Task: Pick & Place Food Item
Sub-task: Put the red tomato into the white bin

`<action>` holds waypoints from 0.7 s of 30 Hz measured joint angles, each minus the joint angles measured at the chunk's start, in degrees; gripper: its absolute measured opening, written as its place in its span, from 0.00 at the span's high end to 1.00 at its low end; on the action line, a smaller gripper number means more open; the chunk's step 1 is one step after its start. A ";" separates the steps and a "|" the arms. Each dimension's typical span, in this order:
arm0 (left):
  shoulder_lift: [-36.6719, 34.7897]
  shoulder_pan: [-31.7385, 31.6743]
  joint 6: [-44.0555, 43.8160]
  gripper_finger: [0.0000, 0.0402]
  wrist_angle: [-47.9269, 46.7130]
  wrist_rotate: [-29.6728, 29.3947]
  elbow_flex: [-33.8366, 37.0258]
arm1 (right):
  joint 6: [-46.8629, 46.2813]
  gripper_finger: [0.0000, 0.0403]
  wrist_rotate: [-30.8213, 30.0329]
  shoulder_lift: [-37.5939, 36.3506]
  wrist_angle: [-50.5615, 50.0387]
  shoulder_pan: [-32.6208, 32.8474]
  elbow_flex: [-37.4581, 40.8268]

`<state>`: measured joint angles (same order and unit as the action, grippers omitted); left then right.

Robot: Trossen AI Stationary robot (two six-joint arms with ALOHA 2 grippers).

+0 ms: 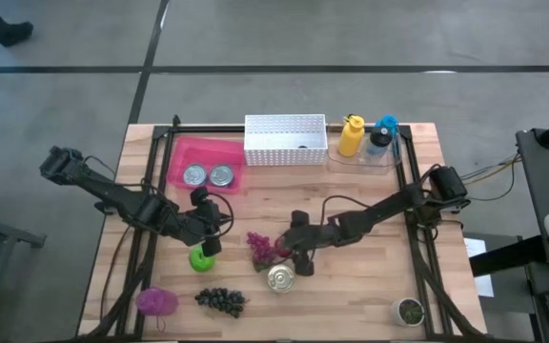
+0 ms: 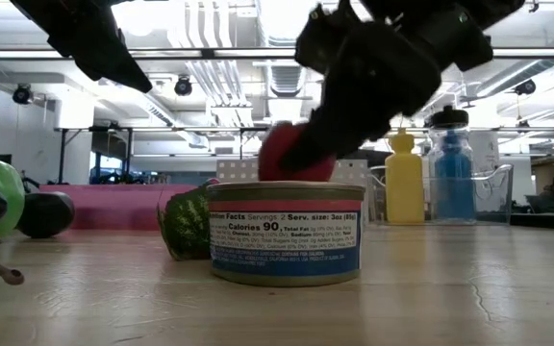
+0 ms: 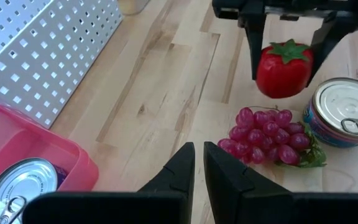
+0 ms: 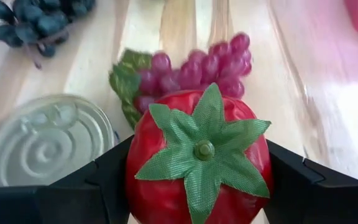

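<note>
- The right claw (image 1: 298, 250) held a red tomato (image 4: 199, 162) with a green leafy cap, one dark finger (image 4: 86, 186) pressed against each side of it.
- In the left wrist view the tomato (image 3: 283, 68) hung clear of the wooden surface (image 1: 370, 286), gripped between the two fingers of the right claw (image 3: 284, 43).
- It hung just beside a bunch of red grapes (image 1: 260, 246) and just behind a sealed tin can (image 1: 281, 278) with a pull-tab lid.
- In the low view the can (image 2: 286, 231) stood upright on the surface in front, and the tomato (image 2: 291, 154) showed above and behind its rim.
- The left claw (image 1: 210, 229) hovered above the surface near a green fruit (image 1: 202, 257), its fingers (image 3: 179, 171) drawn close together with only a narrow slit between them and nothing in it.
- A pink tray (image 1: 184, 152) at the back left held two more tins (image 1: 208, 175), side by side.
- Next to the tray stood a white perforated basket (image 1: 285, 139).
- Farther right, a clear bin (image 1: 365, 162) carried a yellow bottle (image 1: 351, 135) and a blue bottle (image 1: 383, 136), both upright.
- A bunch of dark grapes (image 1: 221, 300) lay near the front edge, with a purple fuzzy item (image 1: 156, 301) to its left.
- A small round green-topped object (image 1: 409, 311) sat at the front right corner, well apart from the rest.
</note>
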<state>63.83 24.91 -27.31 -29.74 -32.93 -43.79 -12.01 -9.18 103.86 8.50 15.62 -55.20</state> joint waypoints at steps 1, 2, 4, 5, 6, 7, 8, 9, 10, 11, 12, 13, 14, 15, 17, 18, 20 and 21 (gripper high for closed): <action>0.00 0.00 0.00 0.90 -0.02 -0.02 0.00 | 0.05 0.37 0.01 -0.41 -0.81 0.01 -0.45; 0.00 0.00 0.00 0.90 -0.04 -0.02 0.00 | 0.16 0.37 0.01 -0.70 -1.95 0.02 -1.01; 0.02 0.00 0.00 0.90 -0.03 0.00 0.00 | 0.48 0.37 -0.01 -1.59 -4.09 0.00 -2.29; 0.02 0.00 0.00 0.90 -0.06 0.00 0.00 | 0.74 0.37 -0.02 -1.98 -5.65 -0.01 -2.77; 0.02 0.00 0.00 0.90 -0.03 -0.02 0.00 | 0.89 0.37 -0.14 -2.37 -6.88 -0.02 -3.33; 0.02 0.02 0.00 0.90 -0.10 0.00 0.00 | 1.11 0.37 -0.36 -2.87 -7.78 -0.02 -3.93; 0.02 0.00 -0.02 0.90 -0.24 -0.02 0.00 | 1.39 0.37 -1.01 -3.50 -9.03 0.00 -4.48; 0.02 0.01 0.00 0.90 -0.15 -0.02 0.00 | 1.73 0.37 -1.50 -4.02 -10.28 0.02 -5.08; 0.02 0.01 0.00 0.90 -0.16 -0.02 0.00 | 1.94 0.36 -1.57 -4.61 -10.99 0.00 -5.90; 0.02 0.00 0.00 0.90 -0.26 -0.02 0.00 | 2.25 0.36 -1.73 -5.31 -11.66 0.00 -6.69; 0.02 0.00 0.00 0.90 -0.21 -0.02 0.00 | 2.70 0.36 -2.17 -5.93 -12.83 0.00 -7.30; 0.02 0.02 0.00 0.90 -0.18 -0.01 0.00 | 3.14 0.36 -3.00 -6.22 -13.72 -0.01 -8.04; 0.02 0.00 0.00 0.90 -0.24 0.00 0.00 | 3.65 0.36 -3.78 -6.57 -14.37 -0.02 -9.07; 0.02 0.01 0.00 0.90 -0.21 -0.01 0.00 | 4.29 0.36 -4.93 -7.07 -15.67 -0.02 -9.85; 0.02 0.00 0.00 0.90 -0.19 -0.02 0.00 | 5.09 0.36 -7.62 -7.71 -18.24 -0.13 -11.48; 0.02 0.02 0.00 0.90 -0.23 0.00 0.00 | 5.48 0.36 -8.76 -8.11 -18.53 -0.24 -12.32; 0.02 0.02 -0.01 0.90 -0.08 -0.02 0.00 | 5.60 0.36 -10.41 -8.74 -20.22 -0.87 -13.54; 0.02 0.00 0.00 0.90 -0.12 -0.01 0.00 | 5.60 0.36 -10.44 -9.02 -20.35 -1.29 -14.23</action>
<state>63.86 24.91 -27.31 -29.86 -32.94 -43.79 -6.42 -19.62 94.83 -11.84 14.33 -69.43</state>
